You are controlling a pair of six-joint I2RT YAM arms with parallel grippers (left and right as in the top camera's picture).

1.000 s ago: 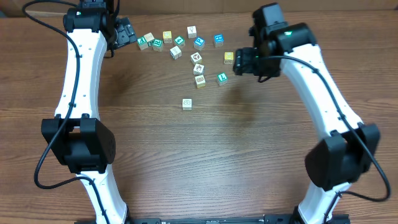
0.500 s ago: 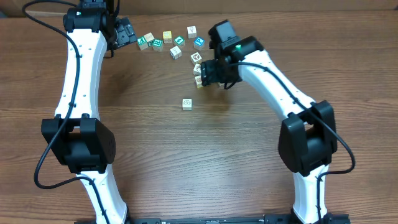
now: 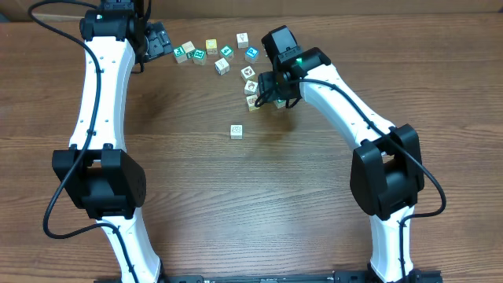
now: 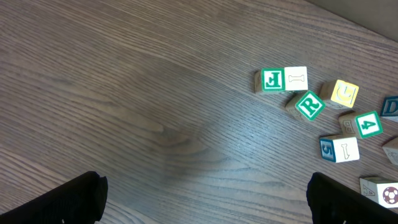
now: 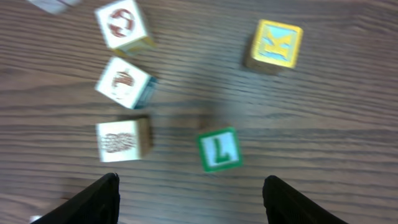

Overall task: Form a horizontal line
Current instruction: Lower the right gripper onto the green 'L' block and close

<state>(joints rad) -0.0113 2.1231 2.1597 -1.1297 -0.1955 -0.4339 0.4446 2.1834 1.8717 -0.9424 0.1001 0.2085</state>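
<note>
Zero line so far, right? Cubes are scattered loose across the upper middle of the counter [image 3: 236, 196], so the horizontal line isn't anywhere yet. What actually changed in the last second? (blockwatcher)

gripnerd: Mostly the right arm. A second ago it sat off at the right edge of the cluster, next to the yellow K cube [image 5: 273, 43]. Now it's swung left and hangs over the middle of the bunch. The right tool [image 5: 189, 179] is spread with nothing in it. In its wrist view the green L cube [image 5: 219, 149] sits just above the gap between the fingers, a bit right of centre. The three pale picture cubes [image 5: 124, 81] run down the left side of that frame.

blockwatcher: And the other side?

gripnerd: The left tool [image 4: 204, 180] hasn't budged. It's parked at the upper left of the overhead frame, spread wide and empty. The green E cube [image 4: 272, 79] and the bone cube [image 4: 296, 78] touch side by side near it, and that's the closest thing to a row.

blockwatcher: So what's it mean?

gripnerd: My guess is the right arm just lined up on the L cube for a pick or a nudge. The job's barely started.
</note>
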